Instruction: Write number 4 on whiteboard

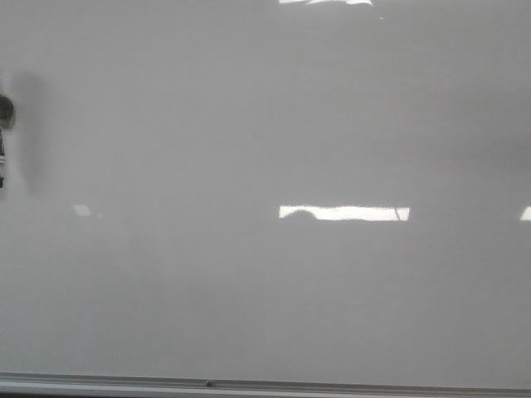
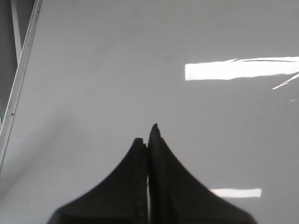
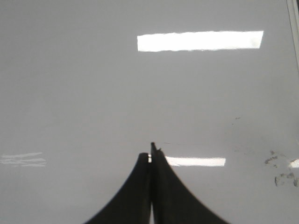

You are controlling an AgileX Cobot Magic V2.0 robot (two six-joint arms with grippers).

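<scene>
The whiteboard (image 1: 265,124) is glossy pale grey and fills the front view; no number 4 or other marker line shows on it in any view. My left gripper (image 2: 148,135) is shut, its black fingers pressed together above the board (image 2: 117,70), with nothing seen between them. My right gripper (image 3: 152,151) is also shut above the board (image 3: 93,93), with nothing seen between its fingers. Neither gripper shows clearly in the front view.
The board's thin silver frame (image 1: 249,383) runs along the near edge, and shows in the left wrist view (image 2: 21,79) and the right wrist view (image 3: 294,28). A dark object (image 1: 5,112) pokes in at the far left. Faint dark smudges (image 3: 280,170) mark the board.
</scene>
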